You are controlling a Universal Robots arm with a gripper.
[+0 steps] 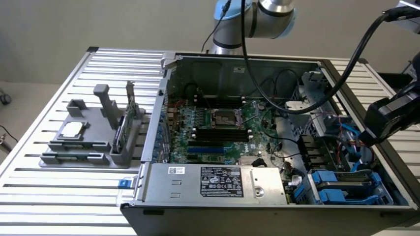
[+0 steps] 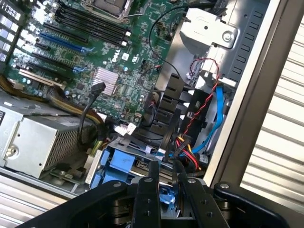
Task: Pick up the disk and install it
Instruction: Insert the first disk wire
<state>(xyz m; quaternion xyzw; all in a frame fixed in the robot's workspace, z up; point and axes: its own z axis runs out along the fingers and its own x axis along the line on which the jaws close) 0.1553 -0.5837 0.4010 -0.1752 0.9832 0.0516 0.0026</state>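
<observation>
"DELL" on the motherboard — print on the power supply label point(image 1: 222, 181) too small

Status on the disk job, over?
Tool hovering above disk, jaws apart, empty. Disk sits in blue frame inside case. Loose cables close alongside.

This is a robotics lab set up for computer assembly. A ribbed aluminium table point(image 1: 52, 196), with a plain wall point(image 1: 98, 24) behind it, carries an open PC case point(image 1: 262, 60) whose motherboard point(image 1: 210, 128) and power supply point(image 1: 210, 182) lie bare. Beside the case, a grey fixture point(image 1: 85, 155) holds loose parts. A grey robot arm point(image 1: 272, 12) rises behind the case, and its black gripper point(image 2: 166, 167), trailing a cable point(image 1: 354, 59), hangs over the blue drive bays point(image 1: 341, 189).
</observation>
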